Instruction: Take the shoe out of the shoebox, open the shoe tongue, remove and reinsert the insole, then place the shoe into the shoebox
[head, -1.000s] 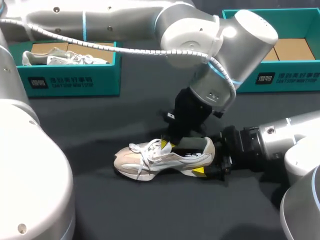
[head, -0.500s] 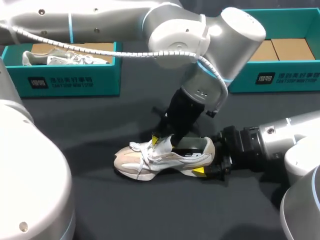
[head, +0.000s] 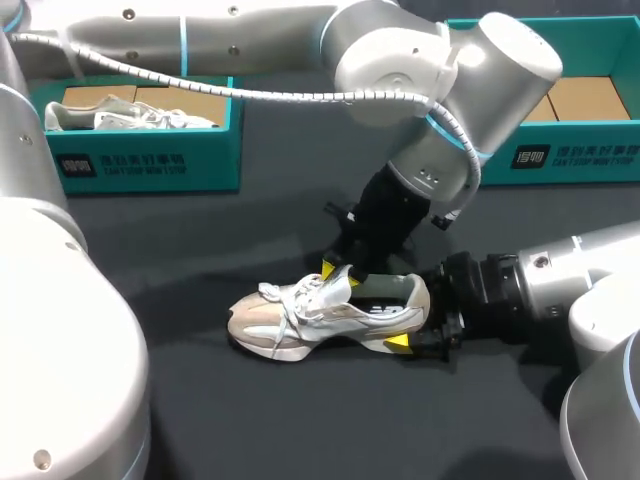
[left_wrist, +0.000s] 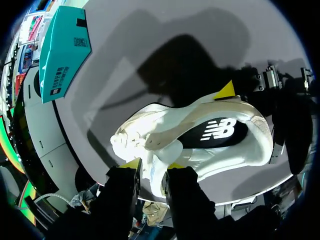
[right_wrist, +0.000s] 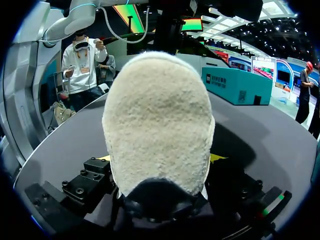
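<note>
Shoe (head: 325, 318) sits on its sole on the table (head: 200, 400), lower middle of the head view, toe pointing to the frame's left and well apart from the teal shoebox (head: 560, 155) at upper right. You have a light thing here, soft in the upper and stiff only at the sole and heel cup, so a pull at the top would likely drag the whole shoe unless the heel is pinned. It is pinned. Your right gripper (head: 410, 322) comes in from the lower right and has the fuzzy heel between its fingers, a yellow tip pressed to each side, closed on it wide. Your left gripper (head: 335, 272) drops in from above at the throat. In its wrist view, the fingers stand almost together with the white tongue (left_wrist: 152, 172) pinched between them, just behind the laces (left_wrist: 127, 142). That thin flap looks floppy and could slip, so grip it low and lift gently. The dark insole (left_wrist: 215, 132) lies flat inside the opening, ahead of those fingers. It is probably bendy, so take it by its heel-end edge.
</note>
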